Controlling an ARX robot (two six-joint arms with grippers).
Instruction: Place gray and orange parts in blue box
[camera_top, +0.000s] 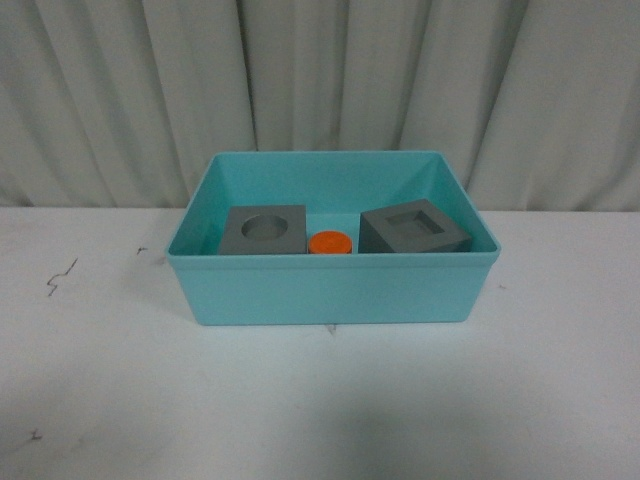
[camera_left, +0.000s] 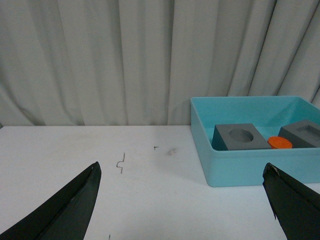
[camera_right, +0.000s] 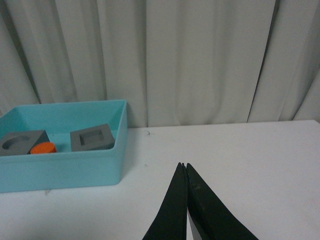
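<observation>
The turquoise blue box (camera_top: 330, 292) stands at the table's middle. Inside it lie the gray cube with a round recess (camera_top: 264, 230), the orange cylinder (camera_top: 329, 243) and the gray cube with a square recess (camera_top: 413, 229). Neither arm shows in the front view. In the left wrist view my left gripper (camera_left: 182, 172) is open and empty above the table, left of the box (camera_left: 240, 170), with the round-recess cube (camera_left: 241, 136), orange cylinder (camera_left: 279, 142) and square-recess cube (camera_left: 305, 132) inside. In the right wrist view my right gripper (camera_right: 183, 165) is shut and empty, right of the box (camera_right: 65, 170).
A white table (camera_top: 320, 410) carries small dark scratch marks (camera_top: 60, 277) at the left. A pale pleated curtain (camera_top: 320, 80) hangs behind the table.
</observation>
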